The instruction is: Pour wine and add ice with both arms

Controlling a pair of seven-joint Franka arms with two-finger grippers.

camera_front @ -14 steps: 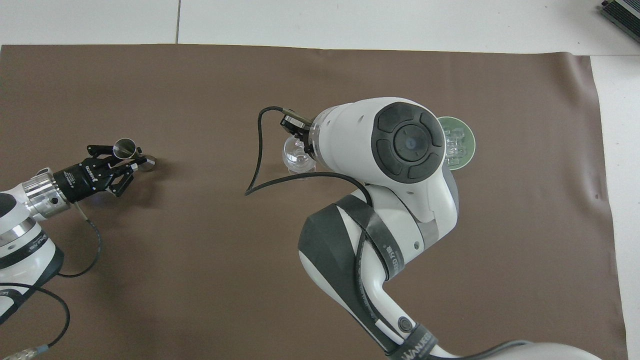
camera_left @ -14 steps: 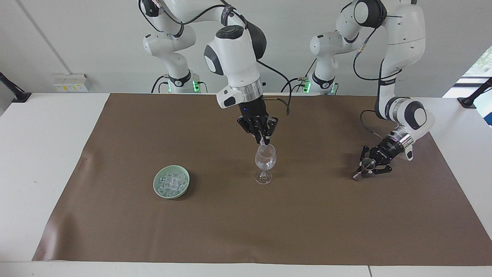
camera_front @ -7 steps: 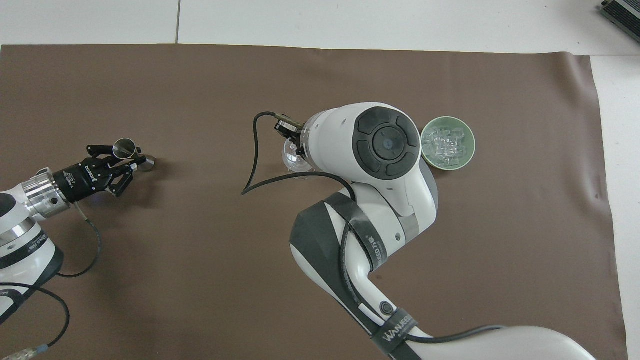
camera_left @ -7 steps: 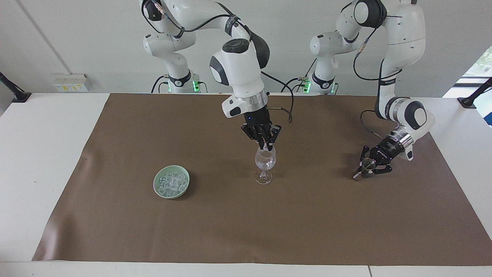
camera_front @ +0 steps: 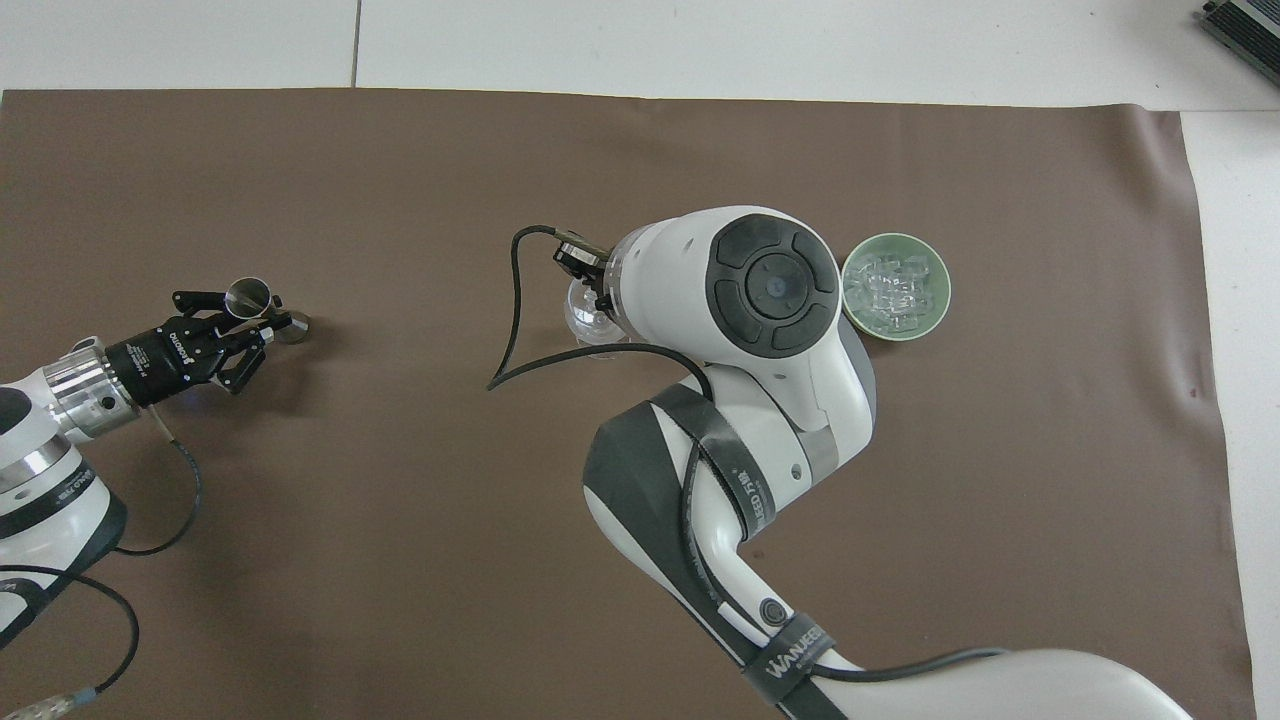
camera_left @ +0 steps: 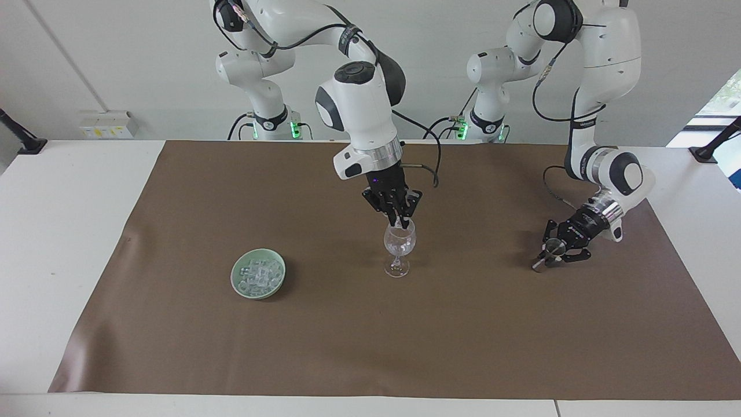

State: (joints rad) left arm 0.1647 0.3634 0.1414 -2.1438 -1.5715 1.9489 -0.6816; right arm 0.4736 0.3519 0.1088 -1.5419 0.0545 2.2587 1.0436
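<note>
A clear stemmed glass [camera_left: 399,244] stands mid-mat, with clear pieces in its bowl. My right gripper [camera_left: 401,223] points straight down, its tips at the glass's rim, shut on what looks like a small clear ice cube. In the overhead view the right arm's wrist partly hides that gripper and the glass [camera_front: 583,318]. More ice [camera_left: 258,272] [camera_front: 890,290] is heaped in a pale green dish [camera_left: 234,277] [camera_front: 945,290] toward the right arm's end. Low over the mat, my left gripper [camera_left: 550,255] [camera_front: 265,315] is shut on a tilted small metal measuring cup [camera_left: 554,248] [camera_front: 248,295].
A brown mat [camera_left: 370,347] covers most of the white table [camera_left: 69,231]. The right arm's cable [camera_front: 510,330] loops beside the glass. Both arm bases stand at the robots' edge of the table.
The right arm lowered its gripper to the glass's rim. The left arm and its metal cup stayed put.
</note>
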